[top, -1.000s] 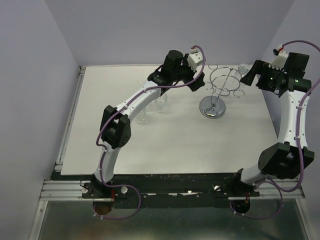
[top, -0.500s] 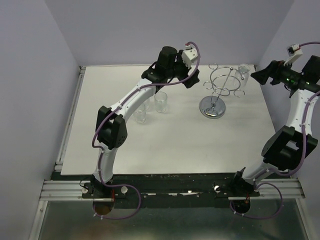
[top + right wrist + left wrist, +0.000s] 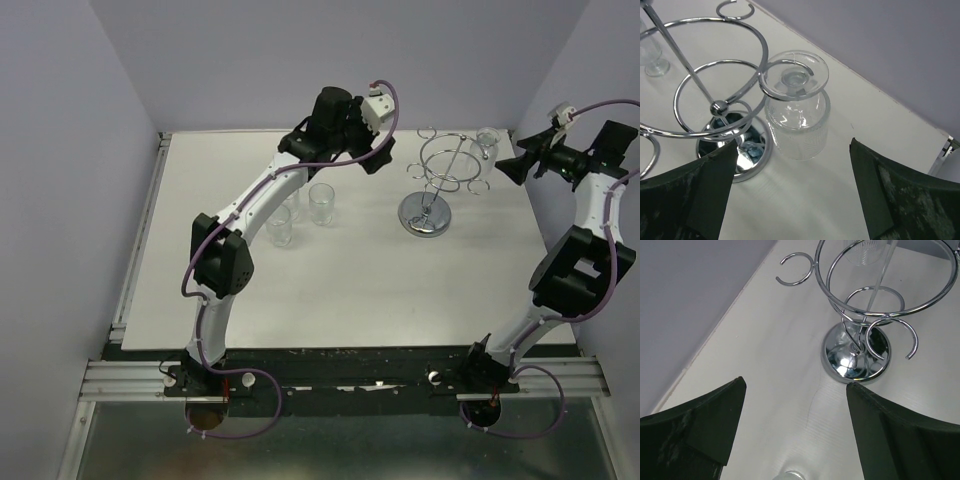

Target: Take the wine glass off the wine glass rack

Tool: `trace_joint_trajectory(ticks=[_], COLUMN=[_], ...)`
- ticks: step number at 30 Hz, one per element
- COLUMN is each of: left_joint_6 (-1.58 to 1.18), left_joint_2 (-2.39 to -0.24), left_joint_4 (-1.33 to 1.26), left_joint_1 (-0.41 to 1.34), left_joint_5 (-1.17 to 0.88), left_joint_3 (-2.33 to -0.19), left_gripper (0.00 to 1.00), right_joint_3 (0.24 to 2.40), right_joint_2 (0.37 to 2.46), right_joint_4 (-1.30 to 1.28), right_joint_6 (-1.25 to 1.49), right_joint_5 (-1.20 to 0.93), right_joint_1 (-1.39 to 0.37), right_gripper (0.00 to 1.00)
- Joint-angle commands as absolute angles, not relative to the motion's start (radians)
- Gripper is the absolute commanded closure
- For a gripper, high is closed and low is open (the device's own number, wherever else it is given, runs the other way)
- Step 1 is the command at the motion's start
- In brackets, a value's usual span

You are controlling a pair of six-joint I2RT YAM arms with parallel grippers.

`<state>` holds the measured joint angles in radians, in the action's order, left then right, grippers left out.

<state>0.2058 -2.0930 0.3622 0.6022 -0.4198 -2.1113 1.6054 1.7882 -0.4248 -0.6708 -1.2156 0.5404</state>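
Note:
The chrome wine glass rack (image 3: 441, 172) stands right of the middle of the table on its mirrored disc base (image 3: 425, 215). A clear wine glass (image 3: 487, 143) hangs upside down from a hook on the rack's right side. In the right wrist view the glass (image 3: 797, 112) hangs by its foot, just ahead of my open, empty right gripper (image 3: 793, 145). In the top view that gripper (image 3: 515, 165) is just right of the glass. My left gripper (image 3: 383, 160) is open and empty, left of the rack. The left wrist view shows its jaws (image 3: 796, 385) wide apart, facing the rack (image 3: 856, 360).
Three small clear glasses (image 3: 322, 203) stand on the table left of the rack, under the left arm. One of them shows in the right wrist view (image 3: 652, 55) beyond the rack. The back wall and right wall are close to the rack.
The right arm has swung its wrist outward to the right and now points its gripper left at the hanging glass. The left gripper has drawn back slightly to the left.

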Motion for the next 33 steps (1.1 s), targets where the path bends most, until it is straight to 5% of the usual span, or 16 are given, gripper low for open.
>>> trace_joint_trajectory(ticks=[1, 33], left_joint_6=[0.227, 0.25], left_joint_2=[-2.103, -2.143], left_joint_4=[0.425, 0.52], left_joint_1=[0.601, 0.623], left_joint_5=[-0.382, -0.296], left_joint_3=[-2.183, -2.244], left_gripper=[0.01, 0.01], right_joint_3=[1.646, 1.759], right_joint_2=[1.835, 2.077], right_joint_4=[-0.451, -0.361], right_joint_6=[-0.828, -0.853], right_joint_5=[-1.249, -1.247], right_joint_1=[0.543, 0.423], right_gripper=[0.0, 0.0])
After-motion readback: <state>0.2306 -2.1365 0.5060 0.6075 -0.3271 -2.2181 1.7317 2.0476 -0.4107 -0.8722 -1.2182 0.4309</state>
